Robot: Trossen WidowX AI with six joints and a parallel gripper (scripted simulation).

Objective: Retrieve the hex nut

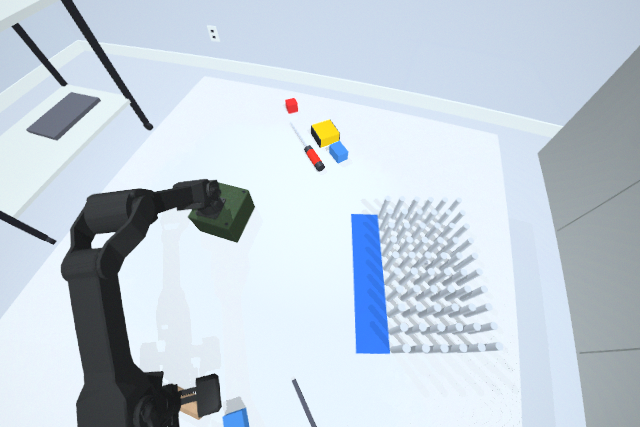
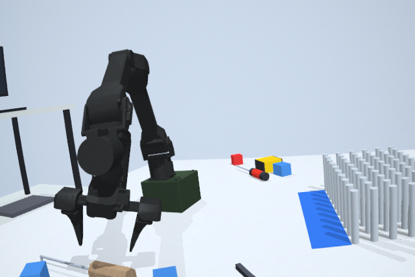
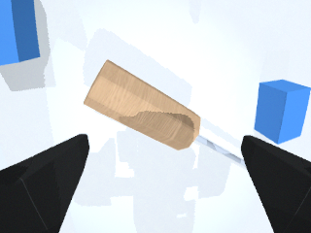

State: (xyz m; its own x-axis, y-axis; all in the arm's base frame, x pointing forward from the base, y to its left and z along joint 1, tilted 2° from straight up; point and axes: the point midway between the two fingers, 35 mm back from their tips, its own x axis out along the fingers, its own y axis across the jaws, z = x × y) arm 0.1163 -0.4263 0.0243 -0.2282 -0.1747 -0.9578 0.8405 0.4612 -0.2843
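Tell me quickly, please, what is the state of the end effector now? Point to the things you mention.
End effector (image 2: 105,248) (image 3: 166,143): open, holding nothing; the wooden handle (image 2: 112,270) (image 3: 141,107) is not gripped.

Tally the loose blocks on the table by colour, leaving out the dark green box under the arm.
Red cube: 1
Yellow block with black sides: 1
Blue blocks: 3 (one beside the yellow block, one off the wooden handle's end, one near the metal shaft)
Total: 5
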